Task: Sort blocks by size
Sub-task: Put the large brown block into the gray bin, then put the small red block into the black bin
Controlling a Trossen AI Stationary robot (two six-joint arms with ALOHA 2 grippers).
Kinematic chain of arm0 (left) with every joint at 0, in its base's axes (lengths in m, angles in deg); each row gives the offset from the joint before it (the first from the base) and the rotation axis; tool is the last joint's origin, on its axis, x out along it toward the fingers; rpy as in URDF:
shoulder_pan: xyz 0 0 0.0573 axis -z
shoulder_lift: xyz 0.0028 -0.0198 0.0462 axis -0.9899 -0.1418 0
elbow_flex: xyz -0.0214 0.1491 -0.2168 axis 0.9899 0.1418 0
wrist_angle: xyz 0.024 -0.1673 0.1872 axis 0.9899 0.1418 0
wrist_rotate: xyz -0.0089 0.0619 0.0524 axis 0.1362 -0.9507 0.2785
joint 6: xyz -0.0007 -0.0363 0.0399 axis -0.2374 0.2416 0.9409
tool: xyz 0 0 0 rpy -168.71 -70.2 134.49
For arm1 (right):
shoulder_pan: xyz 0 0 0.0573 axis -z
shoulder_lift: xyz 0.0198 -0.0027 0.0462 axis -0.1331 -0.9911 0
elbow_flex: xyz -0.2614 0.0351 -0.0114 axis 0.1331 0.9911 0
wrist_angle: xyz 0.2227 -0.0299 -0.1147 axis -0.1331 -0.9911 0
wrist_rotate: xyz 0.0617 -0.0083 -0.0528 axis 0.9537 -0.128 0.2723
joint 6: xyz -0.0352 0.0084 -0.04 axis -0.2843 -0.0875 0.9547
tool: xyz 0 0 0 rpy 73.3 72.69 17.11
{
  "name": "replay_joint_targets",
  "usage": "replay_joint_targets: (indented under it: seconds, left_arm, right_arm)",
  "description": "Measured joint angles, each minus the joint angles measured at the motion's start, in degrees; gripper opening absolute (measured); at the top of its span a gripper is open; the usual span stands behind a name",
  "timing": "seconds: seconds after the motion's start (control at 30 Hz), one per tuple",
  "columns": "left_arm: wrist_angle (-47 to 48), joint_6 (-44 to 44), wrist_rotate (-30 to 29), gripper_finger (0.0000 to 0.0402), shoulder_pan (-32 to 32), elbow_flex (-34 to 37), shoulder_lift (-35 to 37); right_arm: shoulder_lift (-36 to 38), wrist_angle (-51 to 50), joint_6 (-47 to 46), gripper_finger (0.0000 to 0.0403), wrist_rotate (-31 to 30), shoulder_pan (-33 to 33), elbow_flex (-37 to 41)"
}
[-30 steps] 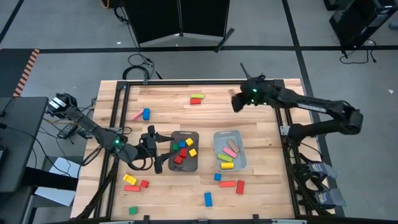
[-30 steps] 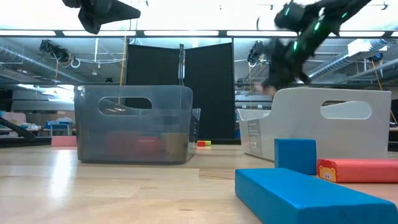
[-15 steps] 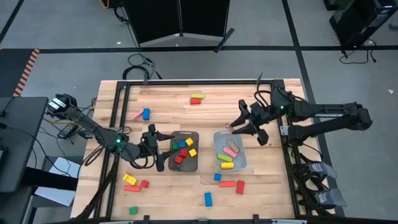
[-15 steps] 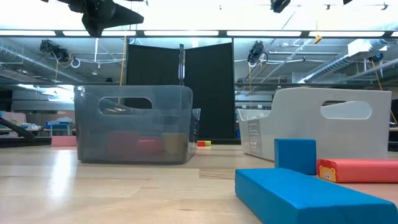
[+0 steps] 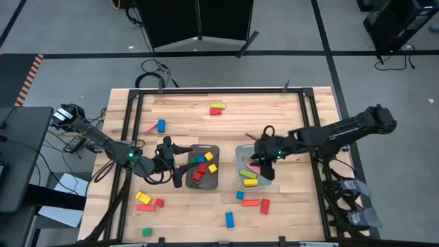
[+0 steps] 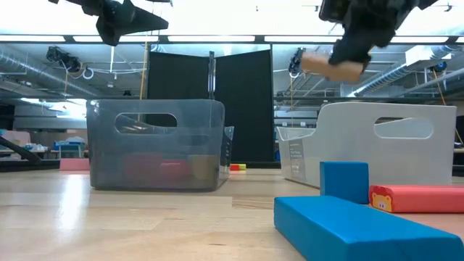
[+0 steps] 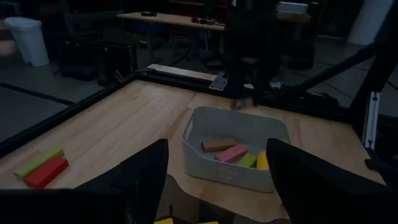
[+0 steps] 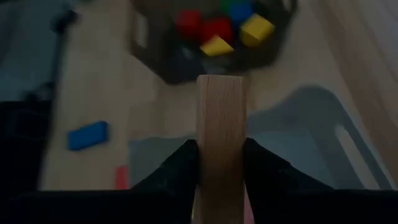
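My right gripper [image 5: 256, 156] is shut on a tan wooden bar [image 8: 221, 118] above the pale blue-grey tray [image 5: 265, 180], which holds pink, tan, green and yellow bars. In the low view the bar [image 6: 332, 65] hangs high over that tray [image 6: 377, 148]. My left gripper [image 5: 171, 162] is open and empty, raised by the left end of the dark grey tray [image 5: 206, 180], which holds red, blue, green and yellow cubes. Other blocks lie loose on the table. My right gripper pinches the tan bar's two long sides [image 8: 205, 155] between its two fingers [image 8: 180, 165]. The fingers come from the table's right, slanting down, and lie along the bar, whose free end sticks out past the fingertips. The bar is lifted clear and nearly level.
Loose blocks: green and red bars [image 5: 217, 108] at the far side, a pink bar and a blue block [image 5: 160, 125] at the left, yellow and red blocks [image 5: 145, 200] at the near left, blue [image 5: 230, 219] and red [image 5: 252, 203] ones near the front edge.
My right gripper has carried the tan bar from the table's far right part toward the near edge and the left, turning as it went, and now stands over the pale tray. The bar has stayed in the hold, clear of the table.
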Motion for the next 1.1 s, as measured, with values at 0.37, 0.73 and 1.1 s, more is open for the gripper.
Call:
replay_joint_targets:
  seconds: [0.37,0.73,1.1]
  left_arm:
    - [1.4,-4.9,-0.2,0.0278,-2.3,0.0,0.0]
    - [36.0,-15.8,12.8,0.0257,-2.2,-10.2,0.0]
    - [57.7,-16.9,36.2,0.0283,5.3,-20.0,-13.4]
  right_arm:
    - [-4.2,-1.7,-1.6,0.0326,-3.3,-2.2,0.0]
    - [7.2,1.4,3.2,0.0331,-11.7,-5.6,0.0]
    - [7.4,1.4,3.4,0.0300,-12.3,-6.3,0.0]
